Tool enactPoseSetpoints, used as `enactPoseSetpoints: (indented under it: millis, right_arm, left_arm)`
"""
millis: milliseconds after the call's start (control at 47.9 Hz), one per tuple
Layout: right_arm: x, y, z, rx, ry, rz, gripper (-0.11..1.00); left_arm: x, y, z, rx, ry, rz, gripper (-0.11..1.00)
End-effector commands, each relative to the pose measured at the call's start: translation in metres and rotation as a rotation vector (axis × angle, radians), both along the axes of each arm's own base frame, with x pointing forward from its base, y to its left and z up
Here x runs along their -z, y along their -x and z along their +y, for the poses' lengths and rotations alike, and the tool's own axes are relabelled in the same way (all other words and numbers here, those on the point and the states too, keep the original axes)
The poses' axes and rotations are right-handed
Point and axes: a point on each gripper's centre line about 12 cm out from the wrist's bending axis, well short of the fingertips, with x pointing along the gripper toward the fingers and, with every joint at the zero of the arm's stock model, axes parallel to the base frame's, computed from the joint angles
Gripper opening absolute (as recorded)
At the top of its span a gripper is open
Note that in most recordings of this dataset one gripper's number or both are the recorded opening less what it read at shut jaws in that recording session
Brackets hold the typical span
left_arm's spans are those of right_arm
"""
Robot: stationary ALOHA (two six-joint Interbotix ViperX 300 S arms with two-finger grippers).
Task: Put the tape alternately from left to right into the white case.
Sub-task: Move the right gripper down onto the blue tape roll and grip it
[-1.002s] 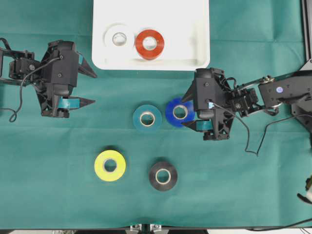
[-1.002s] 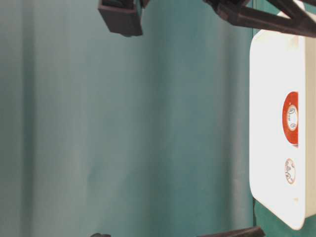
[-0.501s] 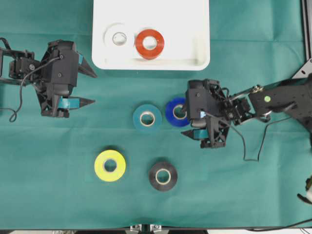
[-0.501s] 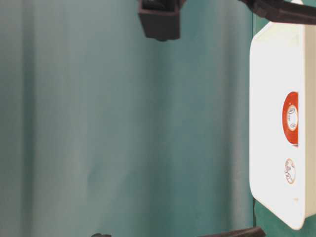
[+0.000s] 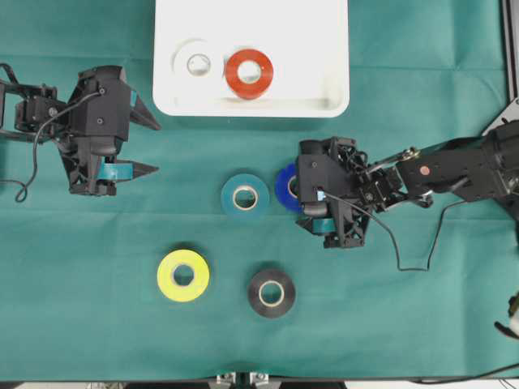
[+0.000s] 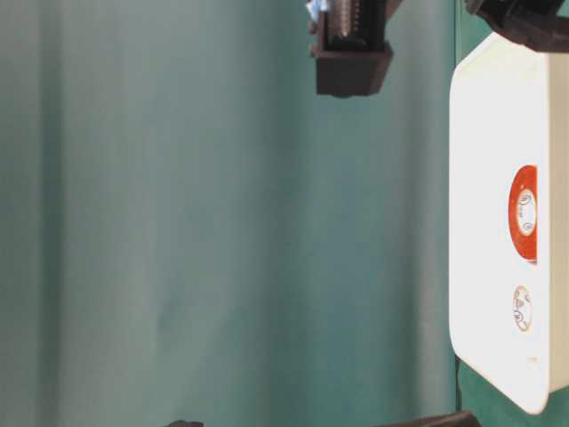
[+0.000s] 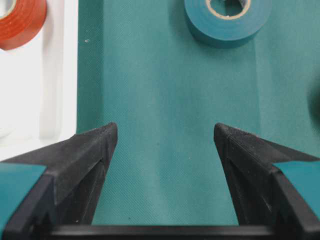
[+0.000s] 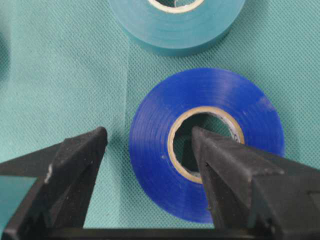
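Observation:
The white case [image 5: 251, 107] lies at the back with a white roll [image 5: 197, 63] and a red-orange roll [image 5: 249, 73] inside. On the cloth lie the teal roll [image 5: 245, 196], blue roll [image 5: 285, 185], yellow roll [image 5: 182, 275] and black roll [image 5: 271, 292]. My right gripper [image 8: 149, 131] is open and straddles the wall of the blue roll [image 8: 155, 150]: one finger stands in the pale core, the other outside on the cloth. The gripper's body hides most of that roll from above. My left gripper [image 5: 156, 147] hangs open and holds nothing, left of the teal roll [image 7: 227, 20].
The case's near rim [image 7: 50, 75] runs close to my left gripper's left finger. The teal roll [image 8: 175, 25] lies just left of the blue one, a narrow gap between them. A metal rail [image 5: 512, 49] stands at the right edge of the green cloth.
My right gripper has moved left and come down over the blue roll, so one finger now sits in its core. The left arm has not moved.

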Motion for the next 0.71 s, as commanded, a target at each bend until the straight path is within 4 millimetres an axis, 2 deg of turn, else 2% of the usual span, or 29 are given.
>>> enactPoseSetpoints:
  millis: [0, 146, 209, 251, 355, 397, 689]
  right_arm:
    - [-0.007, -0.006, 0.002, -0.004, -0.003, -0.025, 0.78]
    - [-0.009, -0.008, 0.002, -0.002, 0.001, -0.025, 0.77]
    - [-0.01, -0.009, 0.002, -0.002, 0.004, -0.025, 0.72]
    - [-0.011, -0.01, 0.002, -0.002, 0.006, -0.026, 0.63]
    - [-0.015, -0.014, 0.002, -0.003, 0.005, -0.039, 0.33]
    - [-0.017, -0.015, 0.003, -0.003, 0.005, -0.043, 0.27]
    - [-0.029, -0.016, 0.003, -0.003, 0.001, -0.074, 0.27]
  left_arm:
    - [-0.005, -0.002, 0.0, -0.003, 0.004, -0.023, 0.9]
    - [-0.003, 0.0, 0.0, -0.004, 0.005, -0.017, 0.9]
    - [-0.003, 0.0, 0.0, -0.004, 0.005, -0.017, 0.9]
    - [-0.003, 0.0, 0.0, -0.004, 0.005, -0.015, 0.9]
    - [-0.003, 0.0, 0.0, -0.004, 0.005, -0.017, 0.9]
    - [-0.003, 0.0, 0.0, -0.004, 0.005, -0.017, 0.9]
    - [-0.002, 0.001, 0.0, -0.004, 0.005, -0.015, 0.9]
